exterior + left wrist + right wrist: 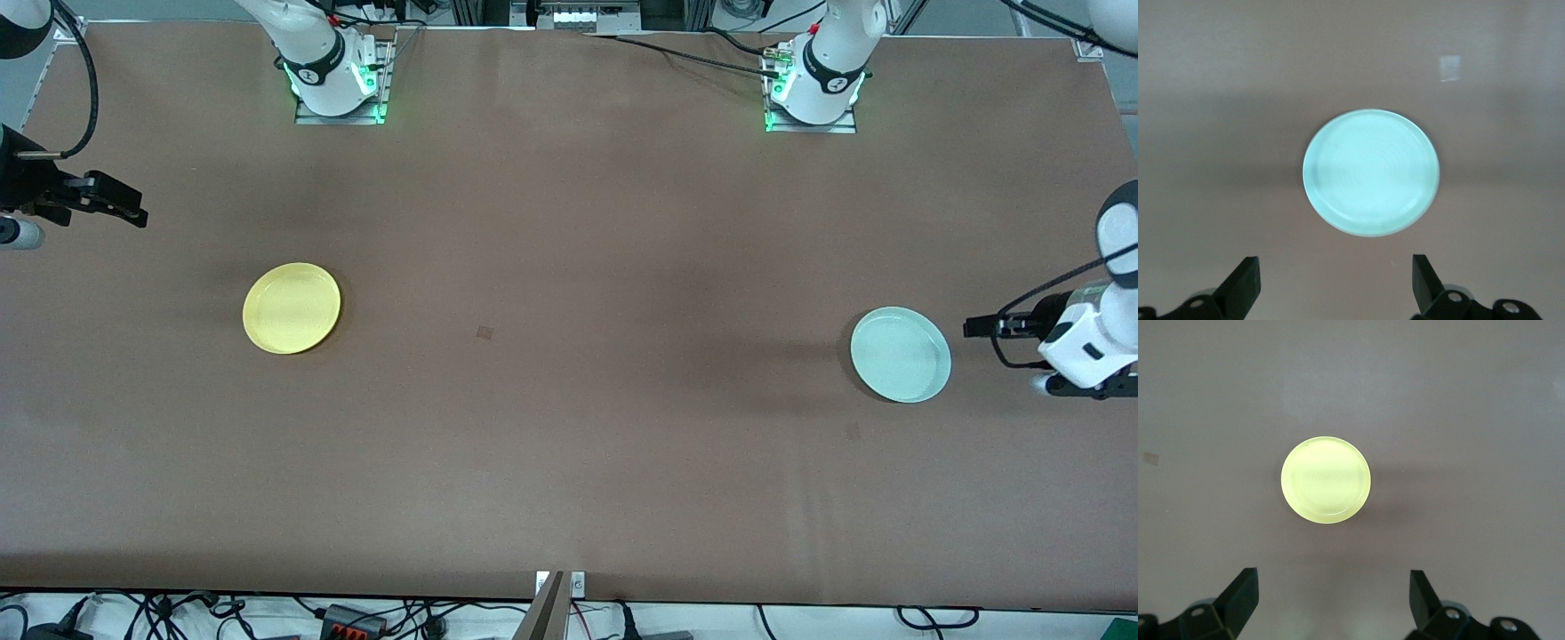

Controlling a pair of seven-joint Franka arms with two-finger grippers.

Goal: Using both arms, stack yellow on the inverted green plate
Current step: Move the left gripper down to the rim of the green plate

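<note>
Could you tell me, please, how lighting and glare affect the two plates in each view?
Front view: even light, the yellow plate and green plate keep true colour, soft shadows on the table. Left wrist view: the green plate glows washed-out above the open left gripper. Right wrist view: the yellow plate looks overexposed, the open right gripper dark.

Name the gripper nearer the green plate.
Left. The left gripper is beside the green plate at its own end of the table; the right gripper is at the other end.
</note>
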